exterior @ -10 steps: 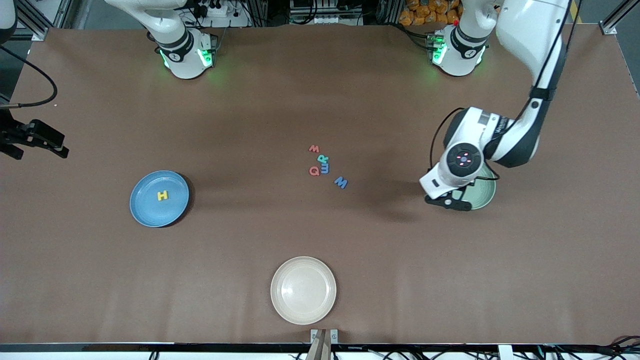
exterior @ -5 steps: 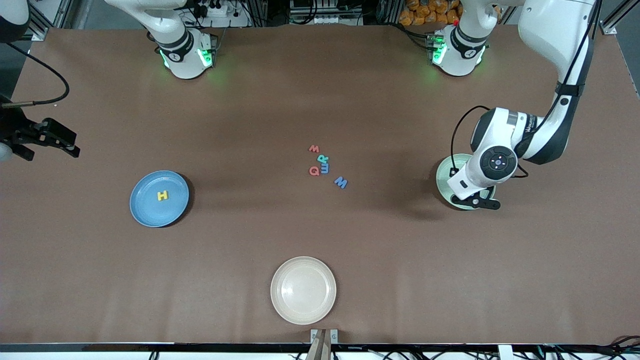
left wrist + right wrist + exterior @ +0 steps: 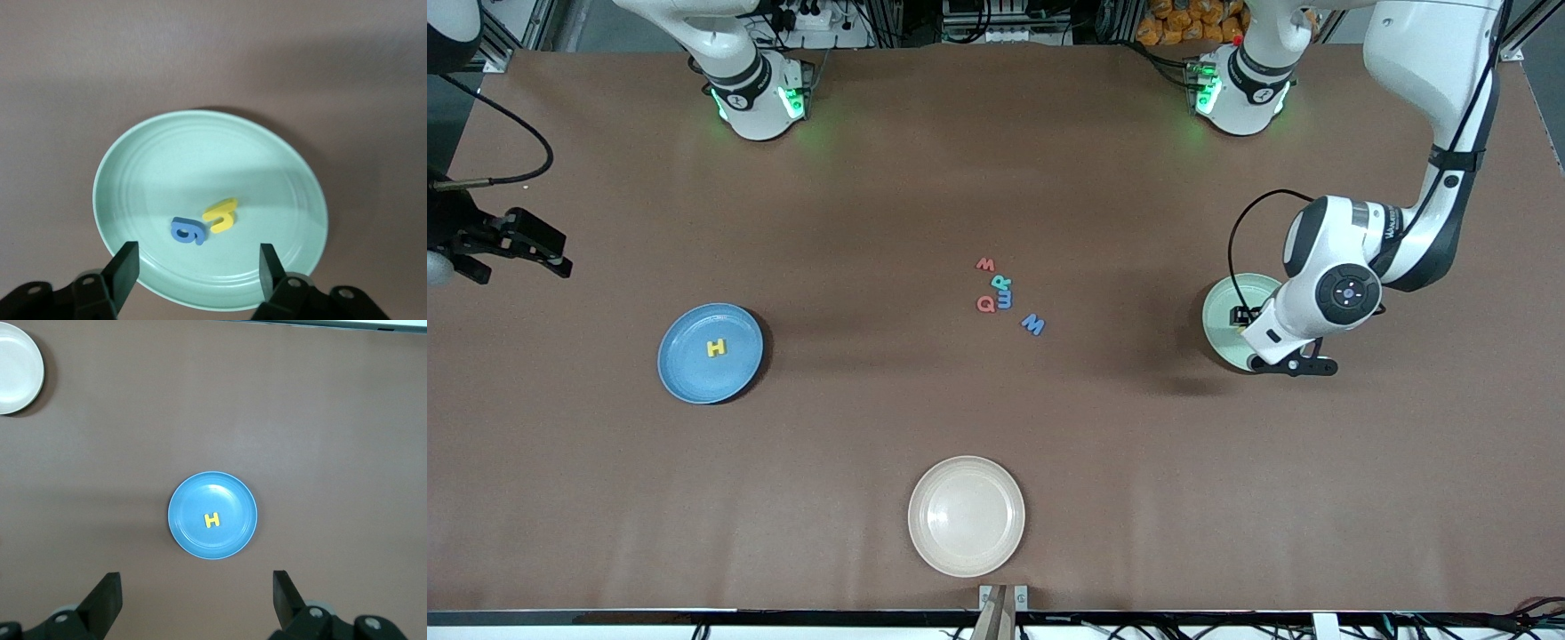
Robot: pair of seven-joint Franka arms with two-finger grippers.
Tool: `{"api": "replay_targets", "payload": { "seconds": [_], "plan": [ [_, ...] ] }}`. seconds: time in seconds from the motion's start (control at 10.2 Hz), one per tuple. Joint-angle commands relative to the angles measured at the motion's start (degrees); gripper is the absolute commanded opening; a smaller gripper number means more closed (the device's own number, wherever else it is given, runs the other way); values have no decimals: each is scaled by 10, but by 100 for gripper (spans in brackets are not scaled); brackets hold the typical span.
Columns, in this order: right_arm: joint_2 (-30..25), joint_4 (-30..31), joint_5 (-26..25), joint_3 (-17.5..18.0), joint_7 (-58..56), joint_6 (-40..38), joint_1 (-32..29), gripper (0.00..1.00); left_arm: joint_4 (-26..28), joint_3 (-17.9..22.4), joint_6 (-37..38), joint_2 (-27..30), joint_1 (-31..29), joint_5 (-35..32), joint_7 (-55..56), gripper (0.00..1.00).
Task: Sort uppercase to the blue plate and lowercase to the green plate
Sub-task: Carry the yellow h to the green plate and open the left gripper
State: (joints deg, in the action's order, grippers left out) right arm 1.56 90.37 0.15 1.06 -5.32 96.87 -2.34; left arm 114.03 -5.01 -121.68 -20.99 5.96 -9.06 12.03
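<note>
The brown tabletop (image 3: 1138,462) carries three plates set well apart. The cream plate (image 3: 966,516) lies nearest the front camera and holds nothing. The blue plate (image 3: 710,353) sits toward the right arm's end with a yellow H (image 3: 716,348) lying flat in it. The green plate (image 3: 1240,316) sits toward the left arm's end, partly covered by the left arm's wrist; in it a blue g (image 3: 189,231) and a yellow h (image 3: 221,215) lie just beside each other.

The left pincer (image 3: 198,270) hangs over the green plate's rim, its fingers (image 3: 124,272) apart and holding nothing. The right pincer (image 3: 197,600) waits high above the tabletop's edge by the blue plate, fingers wide apart and empty.

Between the plates a loose cluster remains: small red w (image 3: 984,264), teal R (image 3: 1002,284), blue m (image 3: 1006,300) touching it, red Q (image 3: 985,305), and blue W (image 3: 1033,324) slightly apart, nearer the front camera.
</note>
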Motion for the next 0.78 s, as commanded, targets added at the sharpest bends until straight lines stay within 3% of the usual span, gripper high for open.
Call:
{"api": "replay_targets", "payload": {
  "seconds": [0.0, 0.2, 0.49, 0.68],
  "plan": [
    [-9, -6, -7, -1, 3, -18, -2, 100, -13, -7, 11, 67, -16, 14, 17, 89],
    [-14, -6, -9, -2, 2, -26, -6, 100, -45, -4, 52, 114, -25, 32, 18, 100],
    [-17, -12, -9, -4, 3, -26, -8, 100, -143, -7, 198, 131, -29, 33, 32, 100],
    [-15, -27, -9, -4, 4, -28, -8, 100, -150, -15, 228, 129, -24, 30, 82, 100]
  ]
}}
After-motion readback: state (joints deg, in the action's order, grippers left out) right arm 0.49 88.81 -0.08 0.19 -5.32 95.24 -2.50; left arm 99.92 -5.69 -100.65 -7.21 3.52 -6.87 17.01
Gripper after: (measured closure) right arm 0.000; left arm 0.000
